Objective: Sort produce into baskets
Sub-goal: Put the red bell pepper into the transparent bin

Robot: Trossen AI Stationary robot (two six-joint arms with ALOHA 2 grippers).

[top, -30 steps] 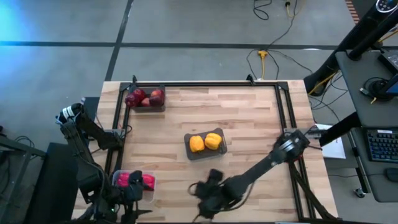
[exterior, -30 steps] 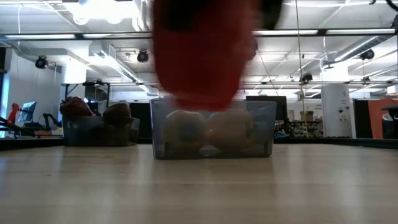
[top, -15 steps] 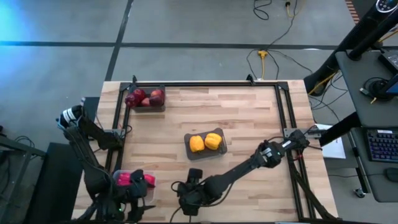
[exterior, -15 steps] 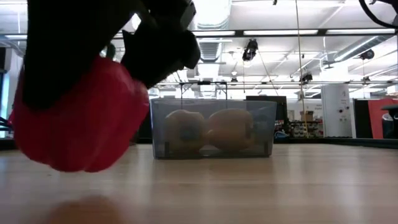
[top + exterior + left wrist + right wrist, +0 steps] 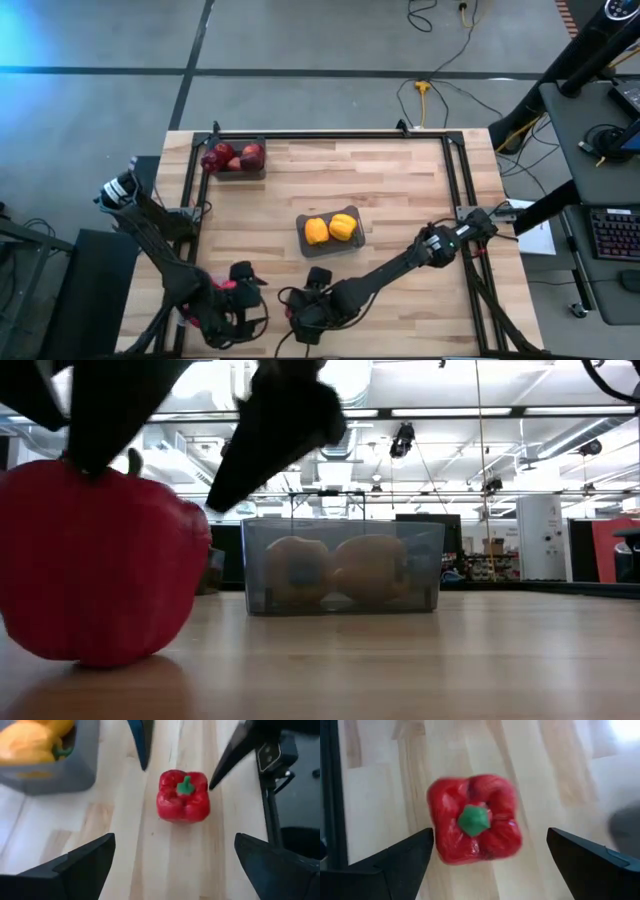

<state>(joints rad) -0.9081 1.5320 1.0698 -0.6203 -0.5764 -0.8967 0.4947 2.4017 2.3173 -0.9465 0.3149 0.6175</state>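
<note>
A red bell pepper [image 5: 183,795] stands upright on the table near its front edge, green stem up; it also shows in the right wrist view [image 5: 475,817] and the low view [image 5: 95,560]. My right gripper [image 5: 487,865] hangs open above it, fingers wide on either side, not touching, and hides it in the high view [image 5: 297,310]. My left gripper [image 5: 175,870] is open and empty, just left of the pepper, facing it [image 5: 255,302]. Two yellow peppers lie in a grey basket [image 5: 330,245]. Apples lie in the far-left grey basket [image 5: 258,173].
The clear basket with red peppers [image 5: 218,287] at the front left is mostly covered by my left arm. The black frame rail [image 5: 187,215] runs along the table's left side. Bare wood lies between the baskets and at the right.
My right gripper has carried the red pepper toward the table's left, lowered it, and let go; the pepper, which hung tilted above the wood, now stands upright on it. My left gripper has moved toward the table's right, toward the pepper.
</note>
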